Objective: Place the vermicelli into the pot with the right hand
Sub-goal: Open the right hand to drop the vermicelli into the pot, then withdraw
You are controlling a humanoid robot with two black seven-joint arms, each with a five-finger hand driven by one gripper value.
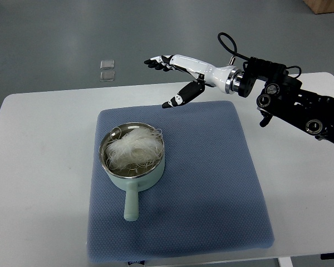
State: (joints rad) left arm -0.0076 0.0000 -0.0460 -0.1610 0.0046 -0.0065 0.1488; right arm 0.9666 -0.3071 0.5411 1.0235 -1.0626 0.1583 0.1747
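Fingers (156, 62) on the right hand (181, 72) spread wide, empty, touching nothing, held above the bench (39, 167) beyond the blue mat (211, 183). Vermicelli (134, 148) sits heaped inside the pale-green pot (134, 177), handle toward the robot.

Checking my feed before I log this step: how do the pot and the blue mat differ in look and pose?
The pot is pale mint green with a round steel-lined bowl; the blue mat is square and textured. The pot stands raised, handle toward the robot's side, while the blue mat lies flat on the white table. The pot holds the vermicelli; the blue mat carries the pot. The right robot hand hovers open and empty.
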